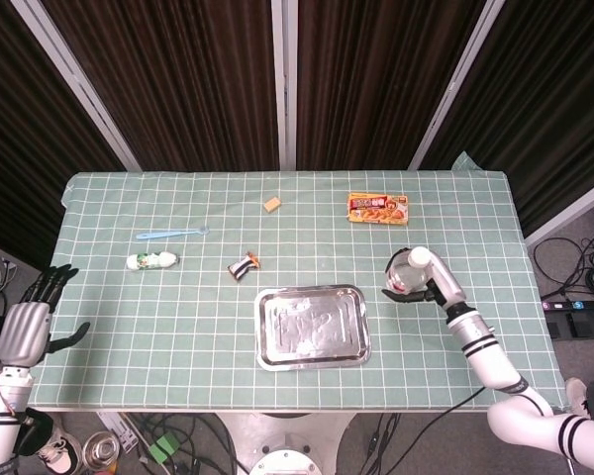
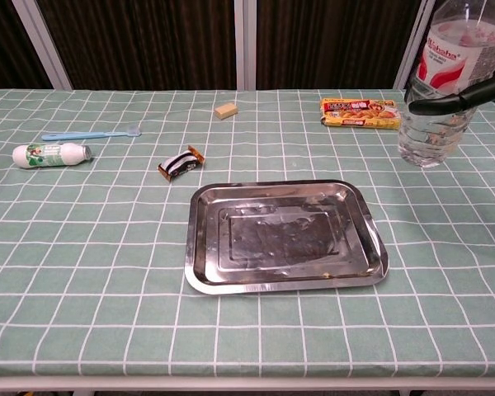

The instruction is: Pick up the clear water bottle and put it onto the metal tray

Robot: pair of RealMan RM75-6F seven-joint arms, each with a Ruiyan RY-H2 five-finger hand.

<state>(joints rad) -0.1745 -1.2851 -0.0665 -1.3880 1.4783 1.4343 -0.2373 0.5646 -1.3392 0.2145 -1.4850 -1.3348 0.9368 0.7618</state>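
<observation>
Over at the lower left of the head view, hanging off the table edge: the left hand (image 1: 22, 332), fingers spread apart and holding nothing. Covering the table, a green checked cloth (image 2: 82, 247). Lying in the upper left of the chest view, a light blue toothbrush (image 2: 91, 134), and just below it, on its side, a small white tube (image 2: 51, 153) with a green label. Sitting toward the middle, apart from both, a small dark snack packet (image 2: 181, 162) with an orange end. Resting further up, near the far edge, a small tan block (image 2: 225, 110). Lying flat in the centre of the chest view, the metal tray (image 2: 285, 235), shiny and bearing nothing. Lying in the upper right, near the far edge, an orange and yellow food box (image 2: 360, 113). Hanging in the air at the upper right of the chest view, upright and clear of the cloth, the clear water bottle (image 2: 439, 91) with its red and white label, well to the right of the tray and not over it. Gripping it around the middle, the right hand (image 1: 421, 280), dark fingers (image 2: 445, 102) wrapping across the front of the bottle below the label.
</observation>
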